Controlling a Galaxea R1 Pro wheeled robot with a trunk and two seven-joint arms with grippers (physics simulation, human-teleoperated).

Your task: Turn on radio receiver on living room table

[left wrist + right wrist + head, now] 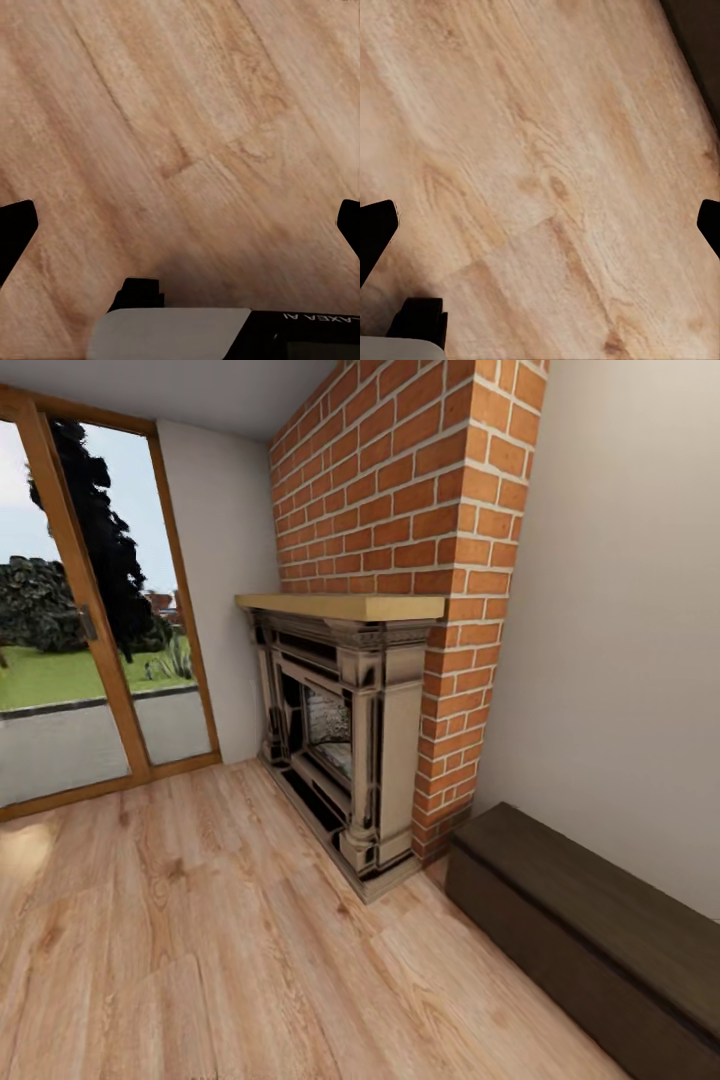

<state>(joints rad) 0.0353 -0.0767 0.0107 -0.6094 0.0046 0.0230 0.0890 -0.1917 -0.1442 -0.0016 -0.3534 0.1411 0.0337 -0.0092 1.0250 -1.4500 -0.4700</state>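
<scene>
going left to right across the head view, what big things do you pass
wood-framed glass door → ornate fireplace surround with tan wooden mantel → red brick chimney column → long dark brown low bench cabinet

- On the dark housing [315,330] of the left arm, seen in the left wrist view, there is small light lettering. It appears upside down and the edge of the picture cuts it. The part I can read is "AXEA AI"; the letters before it are not clear.
- In the head view I cannot read any text, number or sign.
- In the right wrist view I also cannot read any text or label.
</scene>
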